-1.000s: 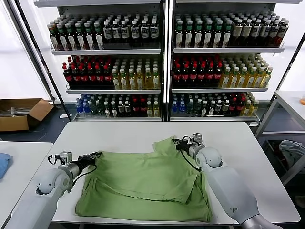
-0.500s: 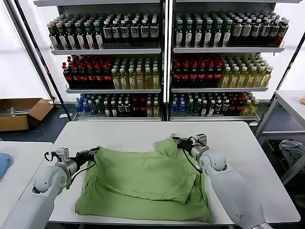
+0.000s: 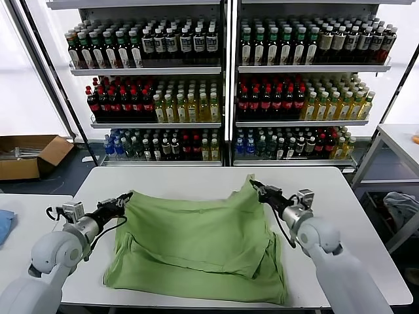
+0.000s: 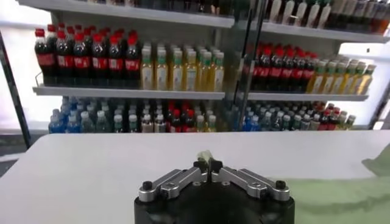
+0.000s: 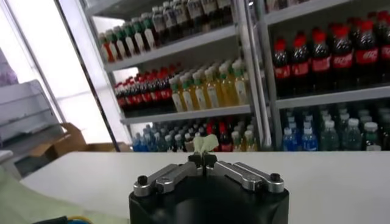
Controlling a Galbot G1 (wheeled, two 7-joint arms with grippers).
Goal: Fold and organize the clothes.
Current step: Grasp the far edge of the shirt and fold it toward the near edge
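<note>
A light green shirt (image 3: 196,245) lies partly folded on the white table (image 3: 190,180), plain side up. My left gripper (image 3: 124,197) is shut on its far left corner and holds it a little above the table. My right gripper (image 3: 256,187) is shut on the far right corner and holds it raised. A pinch of green fabric shows between the shut jaws in the left wrist view (image 4: 208,161) and in the right wrist view (image 5: 205,143). The near part of the shirt rests on the table, with a folded layer at the near right.
Shelves of bottles (image 3: 222,91) stand behind the table. A cardboard box (image 3: 29,154) lies on the floor at the far left. A second white table (image 3: 19,229) with a blue cloth (image 3: 4,224) stands to the left, another table (image 3: 399,140) to the right.
Both grippers have lifted the shirt's far corners and pulled them apart, the left one leftwards and the right one rightwards. The far edge of the shirt now sags between them.
</note>
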